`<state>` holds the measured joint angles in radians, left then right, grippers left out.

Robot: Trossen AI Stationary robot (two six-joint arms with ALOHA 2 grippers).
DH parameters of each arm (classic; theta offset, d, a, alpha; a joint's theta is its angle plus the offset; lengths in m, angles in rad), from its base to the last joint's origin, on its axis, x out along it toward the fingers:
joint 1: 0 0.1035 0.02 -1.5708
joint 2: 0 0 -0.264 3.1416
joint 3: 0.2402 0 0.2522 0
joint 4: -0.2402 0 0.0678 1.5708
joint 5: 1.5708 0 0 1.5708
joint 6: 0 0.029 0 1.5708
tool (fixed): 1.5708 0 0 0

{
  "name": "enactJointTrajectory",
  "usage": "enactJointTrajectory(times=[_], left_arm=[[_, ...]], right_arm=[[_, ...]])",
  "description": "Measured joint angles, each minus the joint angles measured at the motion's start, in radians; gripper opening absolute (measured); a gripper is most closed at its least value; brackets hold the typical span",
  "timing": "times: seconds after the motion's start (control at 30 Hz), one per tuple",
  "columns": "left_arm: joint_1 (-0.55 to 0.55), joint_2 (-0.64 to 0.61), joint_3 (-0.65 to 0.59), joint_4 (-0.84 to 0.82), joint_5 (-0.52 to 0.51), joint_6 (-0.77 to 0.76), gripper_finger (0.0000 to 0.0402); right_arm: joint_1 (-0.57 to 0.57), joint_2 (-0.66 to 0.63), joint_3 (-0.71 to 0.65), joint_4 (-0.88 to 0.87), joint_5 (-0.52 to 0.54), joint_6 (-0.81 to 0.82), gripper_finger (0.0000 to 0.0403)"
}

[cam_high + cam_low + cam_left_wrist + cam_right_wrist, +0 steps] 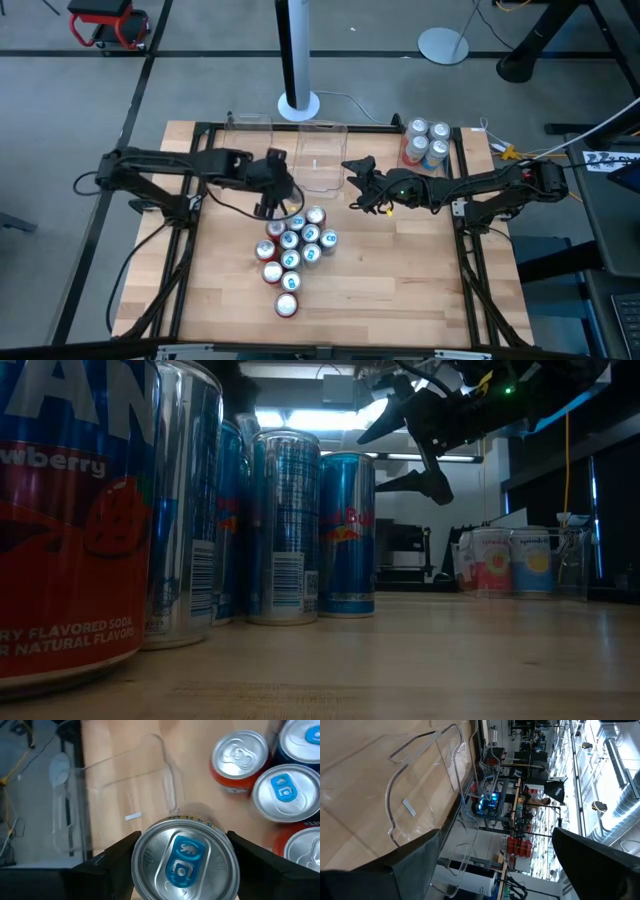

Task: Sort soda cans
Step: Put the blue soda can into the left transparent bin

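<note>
Blue-tabbed can [182, 859] in left end effector [182, 865]; clear bin [120, 795] behind.

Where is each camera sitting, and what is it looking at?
High view: above the table, looking straight down; both arms, the can cluster, clear bins.
Low view: at tabletop height, looking across; the right gripper hangs open above.
Left wrist view: looks past the left gripper, shut on a blue-tabbed can.
Right wrist view: looks past its own dark fingers at a clear bin.
Shared: high and left wrist views both show the held can.
</note>
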<state>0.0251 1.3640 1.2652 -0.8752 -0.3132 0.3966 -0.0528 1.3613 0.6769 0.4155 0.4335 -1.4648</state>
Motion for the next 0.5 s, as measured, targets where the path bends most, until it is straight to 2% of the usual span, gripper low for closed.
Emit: enactJointTrajectory(times=[0.17, 0.33, 0.5], left_arm=[[0.023, -0.057, 0.015, -0.029, -0.134, -0.082, 0.0247], [0.099, -0.096, 0.033, -0.062, -0.286, -0.225, 0.0247], [0.258, -0.1, 0.033, -0.119, -0.303, -0.347, 0.0247]], right_arm=[[0.0, 0.0, 0.0, 0.0, 0.009, 0.0, 0.0381], [0.0, 0.0, 0.0, 0.0, 0.01, 0.0, 0.0381], [0.0, 0.0, 0.0, 0.0, 0.006, 0.001, 0.0381]])
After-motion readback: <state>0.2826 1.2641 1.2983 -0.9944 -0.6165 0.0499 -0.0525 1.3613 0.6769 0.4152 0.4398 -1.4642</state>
